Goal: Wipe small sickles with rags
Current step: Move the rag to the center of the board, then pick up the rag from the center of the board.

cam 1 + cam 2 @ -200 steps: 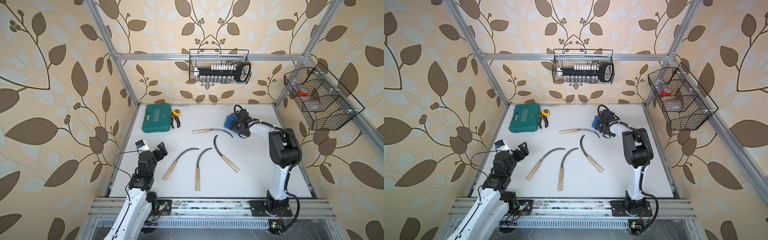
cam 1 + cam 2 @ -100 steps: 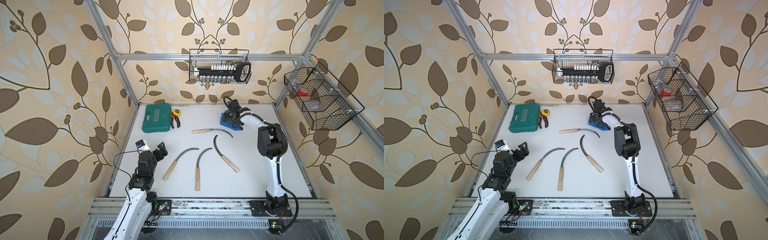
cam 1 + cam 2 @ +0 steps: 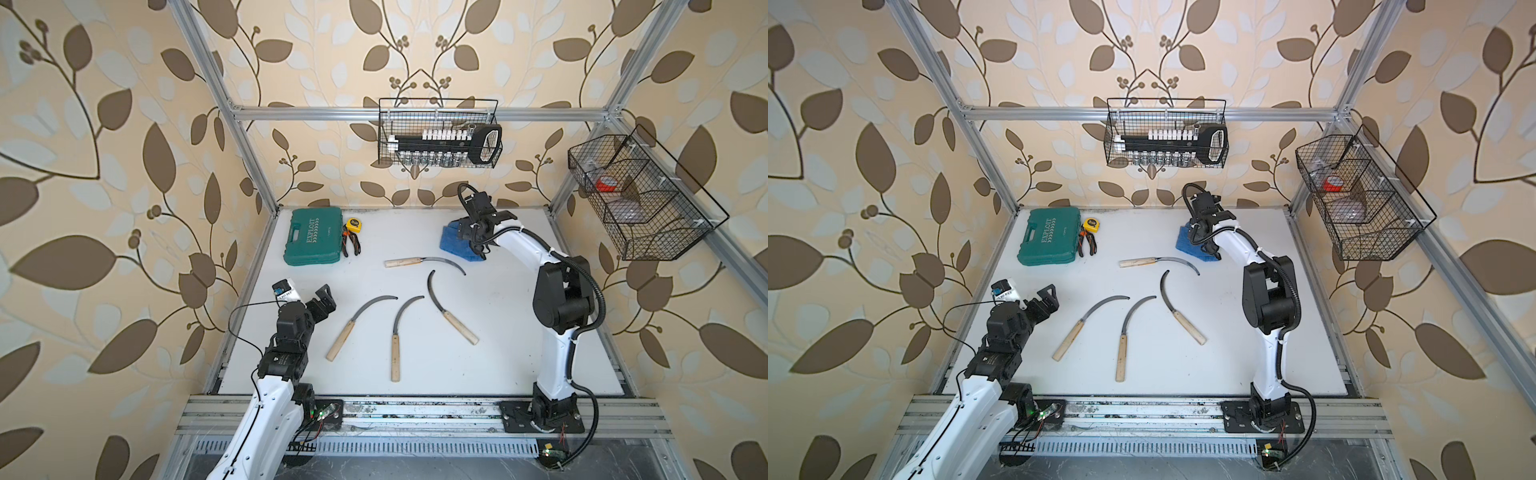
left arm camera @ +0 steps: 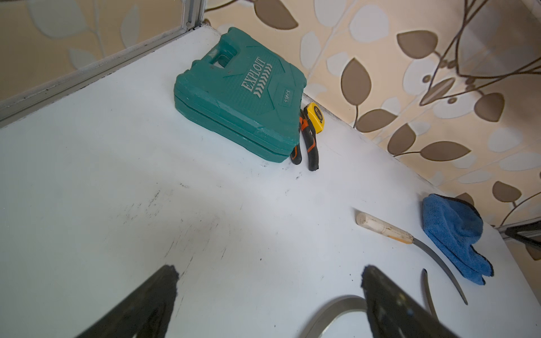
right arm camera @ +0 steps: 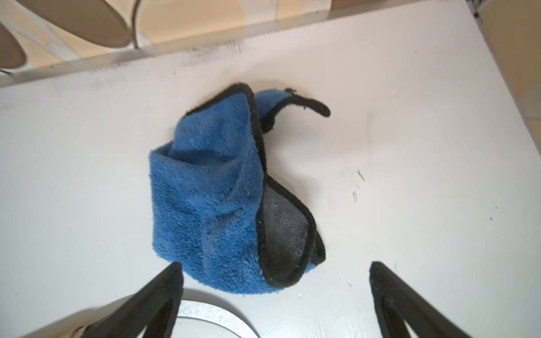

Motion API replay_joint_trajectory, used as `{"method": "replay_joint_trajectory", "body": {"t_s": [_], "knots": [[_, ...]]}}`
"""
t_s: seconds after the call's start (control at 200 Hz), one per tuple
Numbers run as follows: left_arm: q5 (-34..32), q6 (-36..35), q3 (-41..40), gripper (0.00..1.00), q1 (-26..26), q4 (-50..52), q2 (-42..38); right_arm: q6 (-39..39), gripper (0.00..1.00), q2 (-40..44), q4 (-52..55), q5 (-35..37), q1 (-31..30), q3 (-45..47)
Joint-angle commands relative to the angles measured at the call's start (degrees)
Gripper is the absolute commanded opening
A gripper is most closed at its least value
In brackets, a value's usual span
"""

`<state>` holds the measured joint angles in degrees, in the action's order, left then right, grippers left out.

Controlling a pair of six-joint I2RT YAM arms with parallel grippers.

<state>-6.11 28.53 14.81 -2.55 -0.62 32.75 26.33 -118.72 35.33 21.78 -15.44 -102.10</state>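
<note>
Since wiping needs cloth first, we hover our right claw [image 5: 275, 264], spread wide, over the blue microfibre rag [image 5: 205, 204] by the bench's [image 3: 498, 332] far edge; sickles [image 3: 460, 328] lie mid-bench, left claw [image 4: 268, 269] spread, empty.

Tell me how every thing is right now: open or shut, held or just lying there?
left gripper: jaws open, empty.
right gripper: jaws open over the rag, not gripping it.
rag: crumpled on the table.
sickles: all four lying flat, none held.
green tool case: shut, lying flat.
pliers: lying beside the case, handles slightly apart.
tape measure: tape wound in.
</note>
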Motion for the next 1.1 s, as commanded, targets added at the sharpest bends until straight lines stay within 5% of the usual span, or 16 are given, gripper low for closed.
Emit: {"method": "replay_joint_trajectory", "body": {"t_s": [0.0,0.255,0.395,0.53,0.75,0.95,1.03,1.095], "knots": [[0.42,-0.33,1.1,0.99,0.26,-2.01,-0.06,-1.75,0.99,-6.49,2.7,-1.02,-1.69,-6.47],[0.58,-0.32,1.17,0.99,0.22,-2.28,0.29,-3.68,0.99,-22.78,9.54,-5.35,-2.03,-22.54],[0.74,-0.42,1.19,0.99,0.26,-2.37,0.47,-2.65,0.99,-27.78,14.01,2.16,-1.9,-25.62],[0.89,-0.49,1.19,0.99,0.22,-2.45,0.48,-1.56,0.99,-26.62,12.62,4.2,-0.99,-19.99],[1.09,-0.5,1.19,0.99,0.24,-2.45,0.56,1.01,0.99,-17.09,0.27,-8.71,3.16,-1.4],[1.23,-0.55,1.19,0.99,0.22,-2.54,0.56,1.71,0.99,-16.27,-0.65,-15.79,5.86,2.08],[1.12,-0.44,1.1,0.99,0.26,-2.62,0.6,1.78,0.84,-16.46,0.28,-16.08,5.61,1.86],[1.12,-0.42,1.1,0.99,0.26,-2.63,0.71,1.63,0.57,-16.13,0.11,-17.6,5.69,2.3]]}}
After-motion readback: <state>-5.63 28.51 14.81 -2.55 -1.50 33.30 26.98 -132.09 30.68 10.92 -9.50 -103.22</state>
